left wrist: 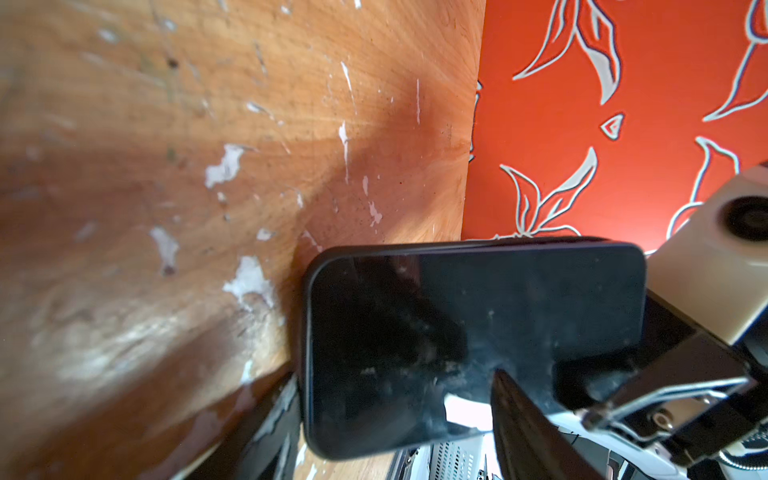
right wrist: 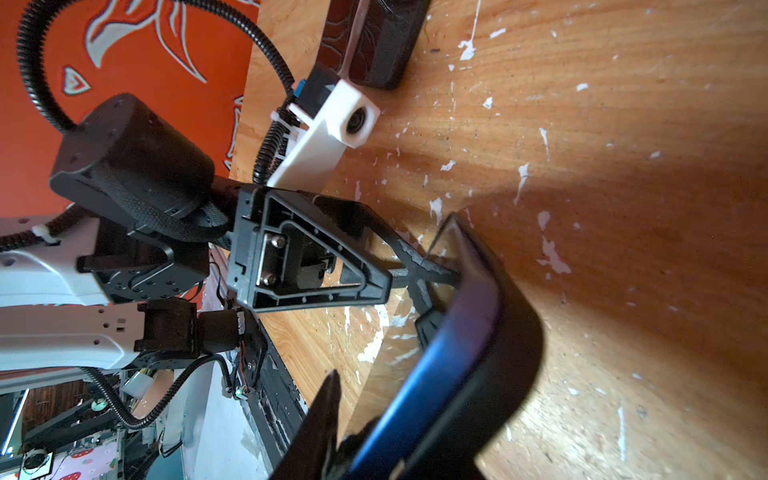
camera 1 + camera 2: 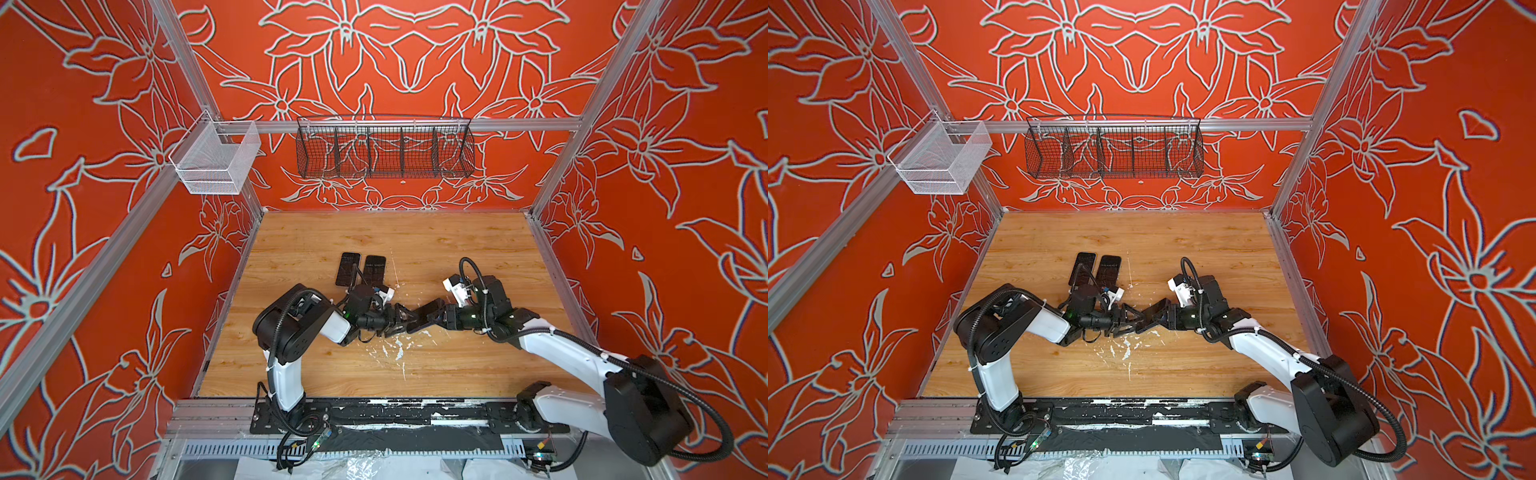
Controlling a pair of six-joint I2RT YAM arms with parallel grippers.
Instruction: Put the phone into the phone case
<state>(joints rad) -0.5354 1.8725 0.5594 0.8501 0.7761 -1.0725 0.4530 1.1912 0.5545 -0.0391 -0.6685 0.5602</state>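
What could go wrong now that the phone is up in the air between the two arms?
1. The phone hangs tilted above the table between the left end effector and the right end effector; a slipping grip could drop it.
2. The case seems to stand off the phone's edge at one corner, so it may pop loose.
3. The two end effectors almost touch and could collide.

Your workspace from above: table, grippers, baskets.
Over the middle of the table [image 3: 457,249] the phone [image 1: 457,324] sits between the left gripper [image 3: 401,321] and the right gripper [image 3: 440,316]; behind the left gripper you find one flat slab [image 3: 347,268] lying just beside a second slab [image 3: 374,270]; a wire basket [image 3: 384,151] hangs on the rear rail [image 3: 519,124], a mesh basket [image 3: 216,160] at its left end.
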